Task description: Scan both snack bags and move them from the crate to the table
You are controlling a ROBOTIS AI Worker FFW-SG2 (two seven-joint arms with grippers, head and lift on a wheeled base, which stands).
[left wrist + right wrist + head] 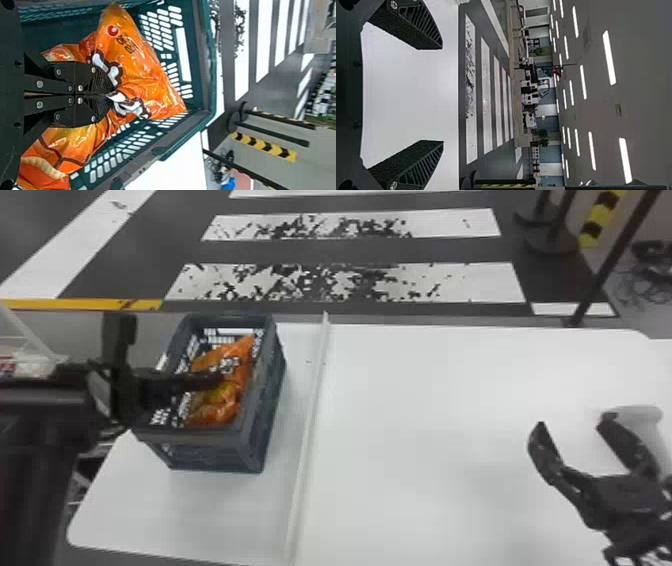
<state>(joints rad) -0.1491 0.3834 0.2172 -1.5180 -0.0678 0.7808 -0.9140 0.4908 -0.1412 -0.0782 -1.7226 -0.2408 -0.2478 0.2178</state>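
Inside the dark crate (pixel 210 435) at the left lie an orange snack bag (pixel 244 352) and a second orange and yellow snack bag (pixel 212 412), close against each other. My left gripper (pixel 220 379) reaches over the crate's left side among them. In the left wrist view the left gripper (pixel 109 95) is shut, pinching crumpled film of the orange bag (pixel 136 59); the other bag (pixel 71 144) is partly hidden beneath the fingers. At the right, my right gripper (pixel 570 422) stands open above the table. The right wrist view shows that gripper (pixel 442 95) with nothing between its fingers.
A raised white strip (pixel 307 435) crosses the white table (pixel 425 430) just right of the crate. A light grey rounded object (pixel 642 417) lies at the far right, partly behind a right finger. Posts (pixel 607 260) stand beyond the table's back edge.
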